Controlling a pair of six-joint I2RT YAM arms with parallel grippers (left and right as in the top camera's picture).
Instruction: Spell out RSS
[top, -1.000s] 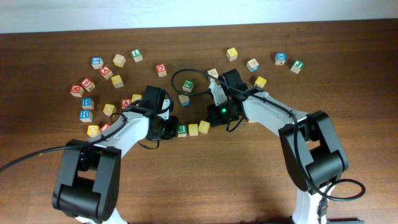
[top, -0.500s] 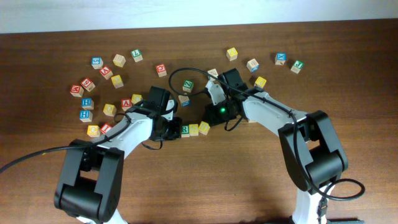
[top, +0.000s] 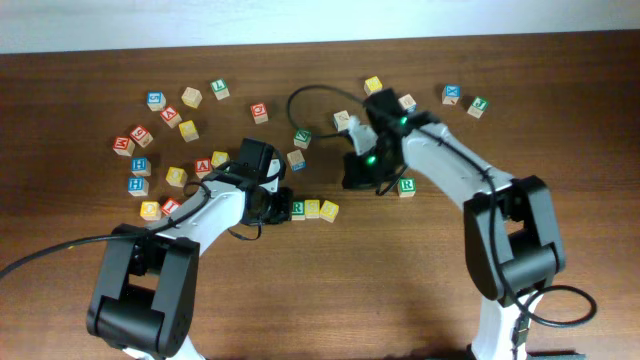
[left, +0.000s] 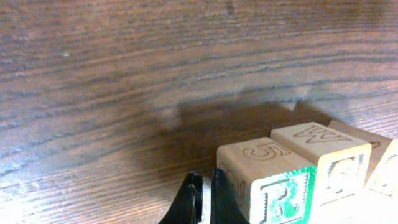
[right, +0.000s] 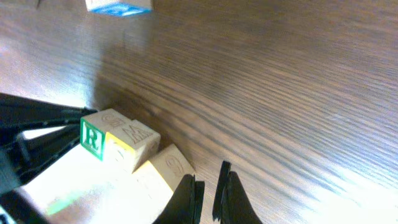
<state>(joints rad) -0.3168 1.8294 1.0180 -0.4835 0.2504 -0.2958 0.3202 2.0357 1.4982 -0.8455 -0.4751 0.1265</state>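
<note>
Left gripper (left: 204, 190), narrow and empty, just beside the green R block (top: 296, 208) mid-table; right gripper (right: 209, 185) likewise, toward the far edge.

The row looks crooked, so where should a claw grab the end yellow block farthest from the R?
Come straight down from above and pinch the end yellow block across the two flat faces running along the row. The middle block sits close against its inner side, leaving those free.

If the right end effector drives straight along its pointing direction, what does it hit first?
Probably just the bare table: the right end effector points at open wood, with the row of blocks off to the left in its wrist view. Depth is unclear.
</note>
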